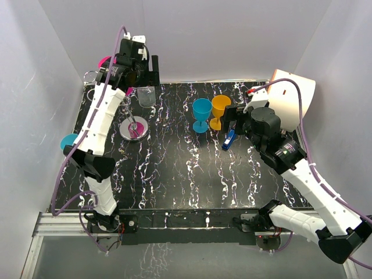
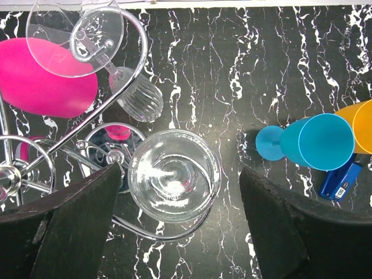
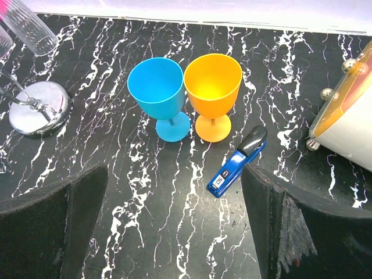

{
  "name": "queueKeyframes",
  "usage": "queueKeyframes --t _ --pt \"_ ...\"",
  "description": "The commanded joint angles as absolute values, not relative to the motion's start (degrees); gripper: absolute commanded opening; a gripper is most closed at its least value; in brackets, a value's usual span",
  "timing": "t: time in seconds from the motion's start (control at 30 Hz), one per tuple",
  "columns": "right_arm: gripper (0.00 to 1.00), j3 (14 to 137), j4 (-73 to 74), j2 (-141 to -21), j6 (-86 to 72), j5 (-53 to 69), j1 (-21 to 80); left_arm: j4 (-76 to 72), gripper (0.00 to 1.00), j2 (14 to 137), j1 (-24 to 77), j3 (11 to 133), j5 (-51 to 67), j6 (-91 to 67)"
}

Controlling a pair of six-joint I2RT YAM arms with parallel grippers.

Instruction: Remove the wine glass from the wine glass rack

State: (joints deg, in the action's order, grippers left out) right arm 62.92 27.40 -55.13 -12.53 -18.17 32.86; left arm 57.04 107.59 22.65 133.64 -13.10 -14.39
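The wine glass rack (image 1: 133,129) is a silver wire stand with a shiny disc base at the table's back left. In the left wrist view a clear wine glass (image 2: 174,183) hangs upside down, its round foot resting in a curled hook arm (image 2: 174,235). My left gripper (image 2: 180,232) is open above it, with the foot nearer the left finger (image 2: 75,226) and apart from both. A second clear glass (image 2: 139,99) and a pink glass (image 2: 46,78) hang on other hooks. My right gripper (image 3: 174,232) is open and empty over the table.
A blue goblet (image 3: 158,90) and an orange goblet (image 3: 212,87) stand side by side at mid-table, with a blue stapler (image 3: 237,161) beside them. A white and orange appliance (image 1: 293,99) stands at the back right. A cyan glass (image 1: 68,140) shows left of the left arm.
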Motion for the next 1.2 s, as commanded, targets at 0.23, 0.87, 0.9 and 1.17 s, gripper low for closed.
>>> queueKeyframes --t 0.23,0.87,0.9,1.17 --pt "0.98 62.3 22.7 -53.7 -11.7 -16.9 32.8 57.3 0.69 107.7 22.9 136.3 -15.1 -12.8" --pt "0.99 62.0 22.4 -53.2 -12.0 -15.9 32.8 57.7 0.58 108.4 22.9 137.5 -14.8 -12.4" --pt "0.98 62.0 22.4 -53.2 -12.0 -15.8 32.8 57.7 0.56 108.4 22.9 137.6 -14.8 -12.4" --pt "0.98 62.0 22.1 -52.8 -12.5 -15.2 32.8 57.6 0.37 107.0 22.9 138.2 -14.1 -12.5"
